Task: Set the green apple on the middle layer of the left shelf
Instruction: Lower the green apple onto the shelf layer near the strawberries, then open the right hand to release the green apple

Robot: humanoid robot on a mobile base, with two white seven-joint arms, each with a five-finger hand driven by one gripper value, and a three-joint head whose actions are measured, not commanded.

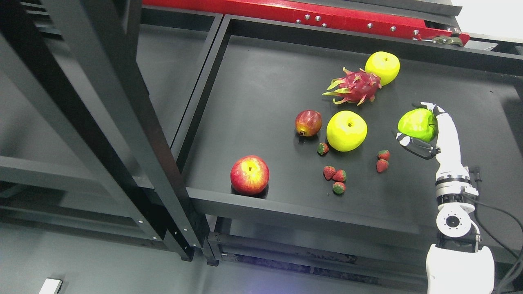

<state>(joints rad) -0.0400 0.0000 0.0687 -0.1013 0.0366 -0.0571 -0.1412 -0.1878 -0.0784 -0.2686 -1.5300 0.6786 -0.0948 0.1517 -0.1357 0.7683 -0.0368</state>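
The green apple (416,124) is in my right hand (421,128) over the right part of the black tray shelf (261,81). The fingers (414,145) and thumb curl around it from below and from the right. My right arm comes up from the lower right. Whether the apple touches the shelf or is lifted I cannot tell. The left shelf unit (102,102) stands at the left, with dark layers behind its black posts. The left arm is out of view.
On the same shelf lie two yellow apples (346,130) (382,67), a dragon fruit (354,87), a dark red pomegranate (308,122), a red apple (249,174) near the front edge and several small strawberries (335,176). A red bar (327,16) runs along the back.
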